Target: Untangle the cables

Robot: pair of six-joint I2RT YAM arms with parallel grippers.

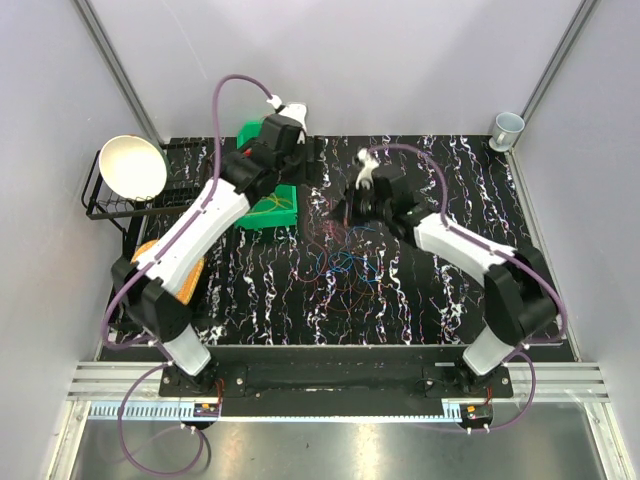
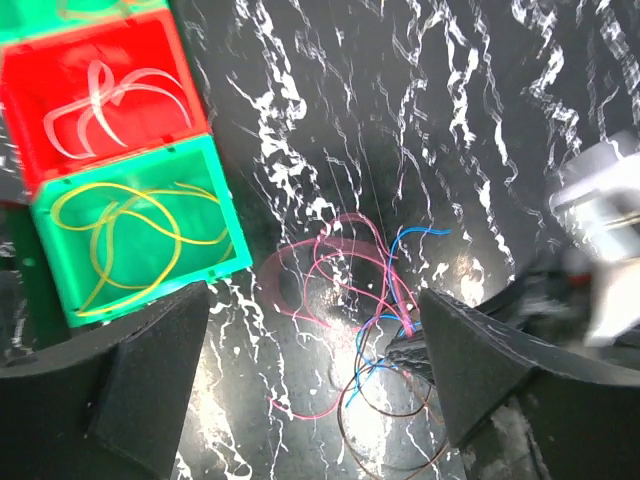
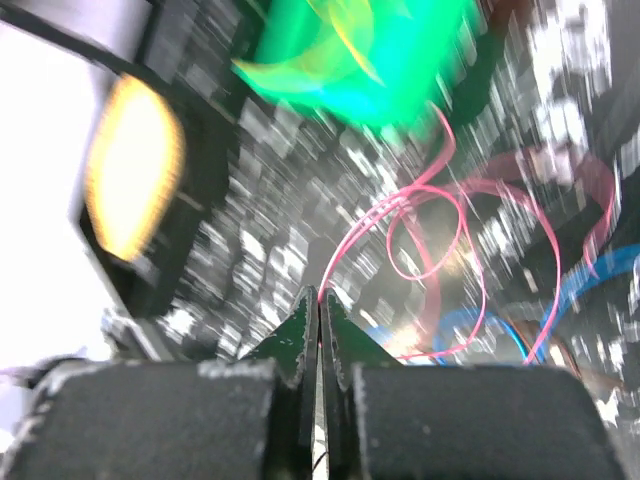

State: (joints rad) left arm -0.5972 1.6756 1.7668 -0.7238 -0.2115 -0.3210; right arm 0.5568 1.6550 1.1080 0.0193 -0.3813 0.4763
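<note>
The cables (image 1: 340,265) lie knotted mid-mat (image 1: 450,290), nearest me. My right claw (image 3: 320,295) is pinched together on a pink cable (image 3: 345,248) at the knot's far edge. I'd lift slowly, straight up, so the blue and brown loops slip off rather than cinch. My left claw (image 2: 315,370) hangs above, spread wide, holding nothing; it could pin the rest. Beyond, the green bin (image 2: 230,215) holds yellow ones.

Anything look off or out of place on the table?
Only the cables: pink, blue and brown loops lie tangled on the mat beside the green bin, which holds only yellow loops. Nothing looks spilled or damaged.
</note>
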